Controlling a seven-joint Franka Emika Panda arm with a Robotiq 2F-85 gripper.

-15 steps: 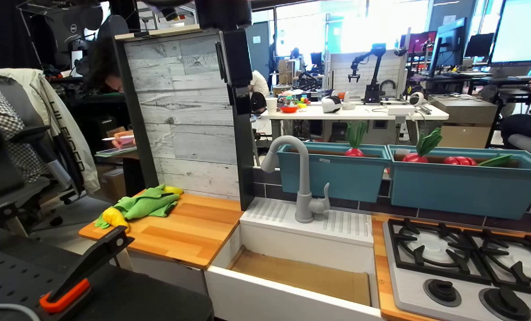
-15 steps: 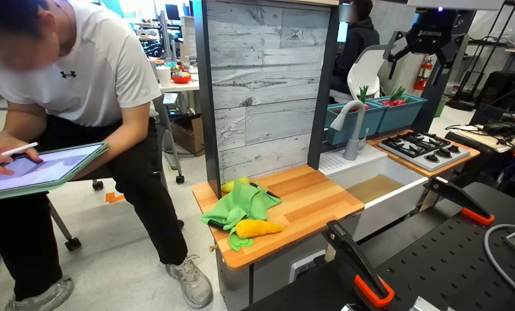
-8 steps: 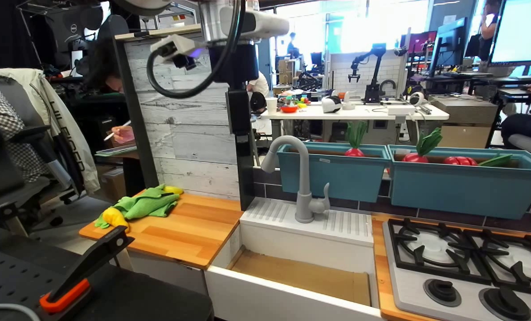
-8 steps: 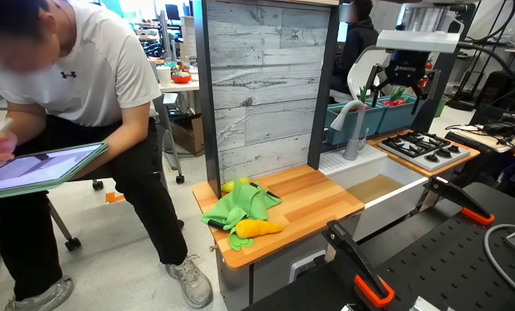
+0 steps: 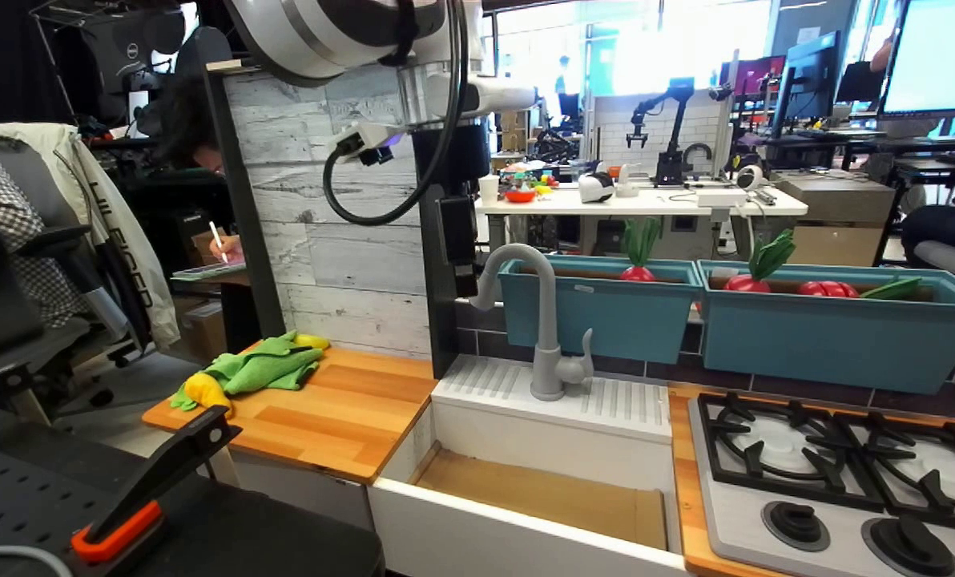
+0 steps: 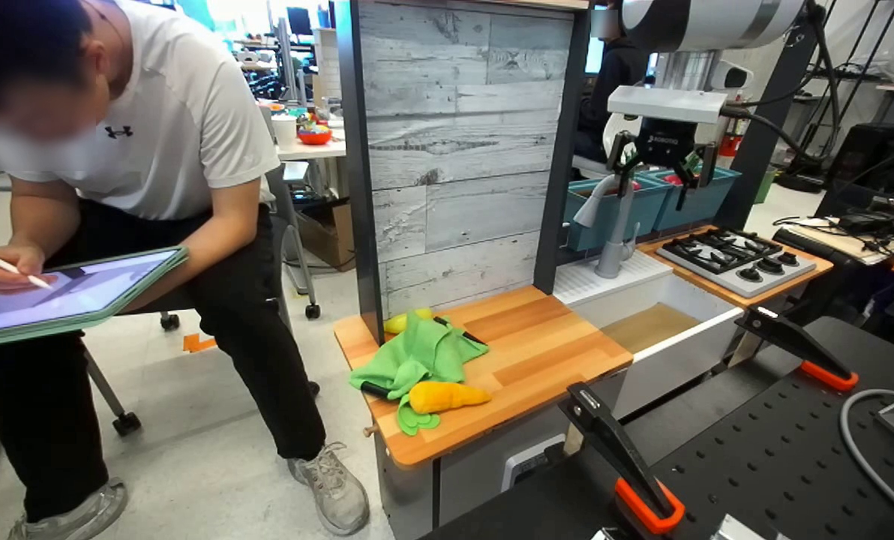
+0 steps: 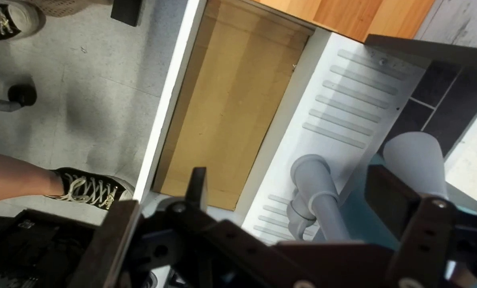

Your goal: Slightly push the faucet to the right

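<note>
Wrist view: found gripper [image 7: 287, 176] with jaws spread wide and faucet [image 7: 322, 196] showing partly between; cannot determine contact. Recorded lower, nearer faucet than earlier.

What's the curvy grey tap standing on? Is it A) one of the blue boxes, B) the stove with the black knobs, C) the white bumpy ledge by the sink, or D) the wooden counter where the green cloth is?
C: in both exterior views the thick base of the grey tap stands on the white ridged ledge beside the sink.
</note>
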